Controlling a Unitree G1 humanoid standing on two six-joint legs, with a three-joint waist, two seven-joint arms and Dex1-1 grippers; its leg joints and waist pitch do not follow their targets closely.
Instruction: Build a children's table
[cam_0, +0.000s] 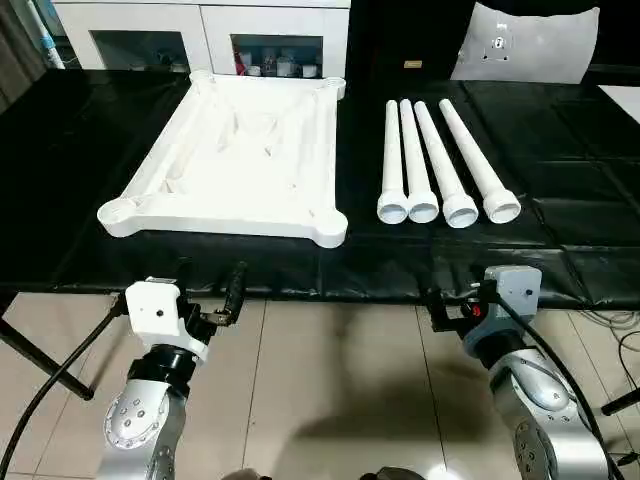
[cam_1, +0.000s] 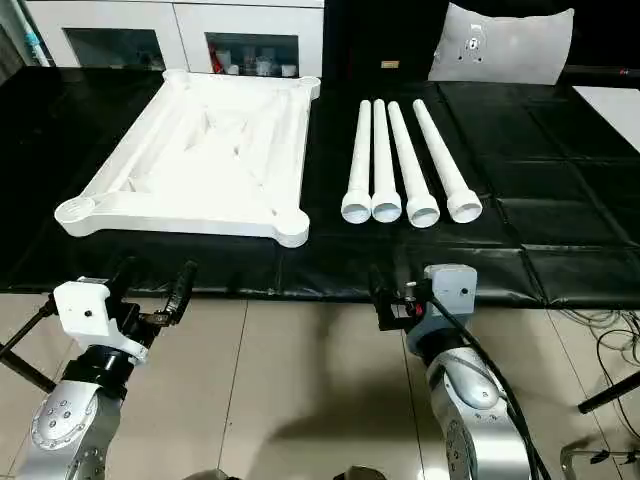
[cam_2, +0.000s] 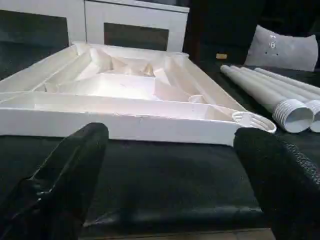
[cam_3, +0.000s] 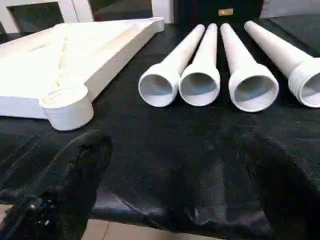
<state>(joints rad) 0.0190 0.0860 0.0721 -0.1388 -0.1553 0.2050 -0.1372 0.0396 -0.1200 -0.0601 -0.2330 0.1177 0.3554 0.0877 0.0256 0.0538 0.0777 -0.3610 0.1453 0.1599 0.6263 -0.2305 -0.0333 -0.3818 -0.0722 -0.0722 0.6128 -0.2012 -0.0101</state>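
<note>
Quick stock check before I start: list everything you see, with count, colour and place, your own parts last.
table top: one, white, ribbed underside up, left part of the black-covered work surface.
table legs: four, white, side by side right of the top, wide open ends toward the robot.
cabinet: one, white with glass doors, behind the work surface.
pillow-like white object: one, far right behind the legs.
cables: dark, on the tiled floor at right.
left claw: one, black fingers open, empty, short of the near edge below the top.
right claw: one, black fingers open, empty, short of the near edge below the legs.
</note>
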